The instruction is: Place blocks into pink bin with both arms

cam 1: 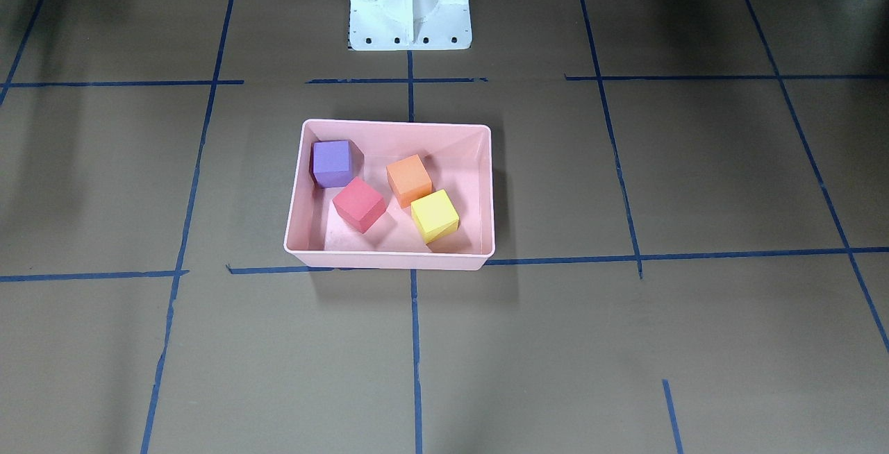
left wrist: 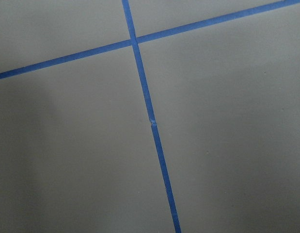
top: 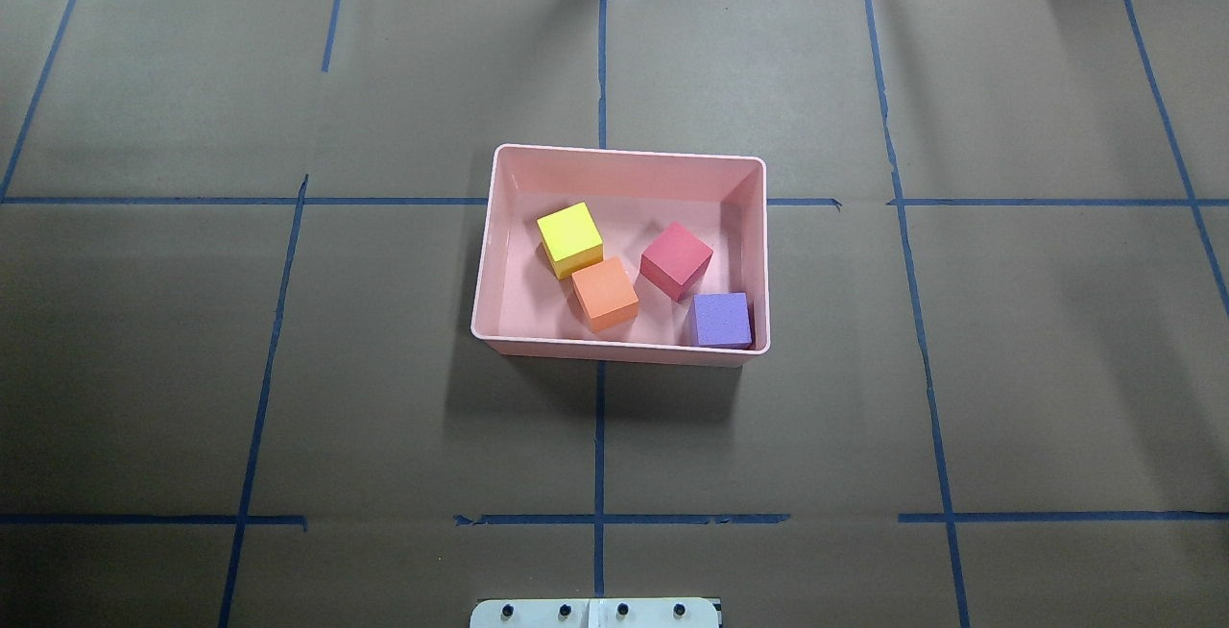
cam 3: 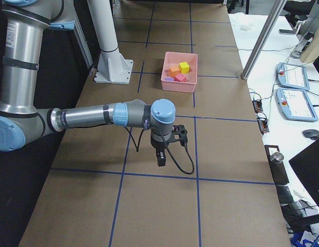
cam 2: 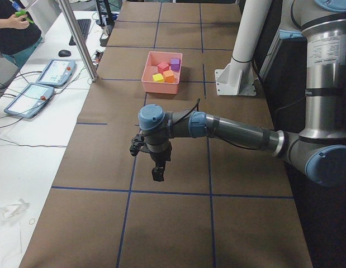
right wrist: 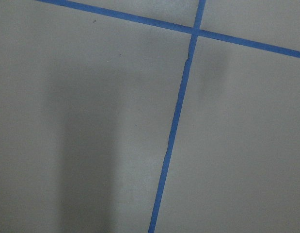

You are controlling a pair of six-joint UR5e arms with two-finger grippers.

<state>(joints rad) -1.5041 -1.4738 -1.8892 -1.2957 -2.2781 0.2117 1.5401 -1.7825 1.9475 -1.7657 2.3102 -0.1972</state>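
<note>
The pink bin (cam 1: 389, 260) sits mid-table and holds all the blocks: purple (cam 1: 330, 161), red-pink (cam 1: 358, 203), orange (cam 1: 409, 178) and yellow-green (cam 1: 435, 214). In the overhead view the bin (top: 614, 351) shows the same blocks: yellow-green (top: 569, 234), orange (top: 605, 290), red-pink (top: 676, 257), purple (top: 721, 319). My left gripper (cam 2: 157, 174) hangs over bare paper far from the bin (cam 2: 160, 85). My right gripper (cam 3: 161, 159) does the same at the other end, far from the bin (cam 3: 177, 85). Both show only in side views, so I cannot tell whether they are open or shut. Both wrist views show only paper and tape.
The white pedestal (cam 1: 410, 3) stands behind the bin. The brown paper is marked with blue tape lines (top: 599, 436). Beside the table are control pendants (cam 2: 27, 100) (cam 3: 293, 77), a metal pole (cam 2: 77, 39) and a person (cam 2: 10, 28).
</note>
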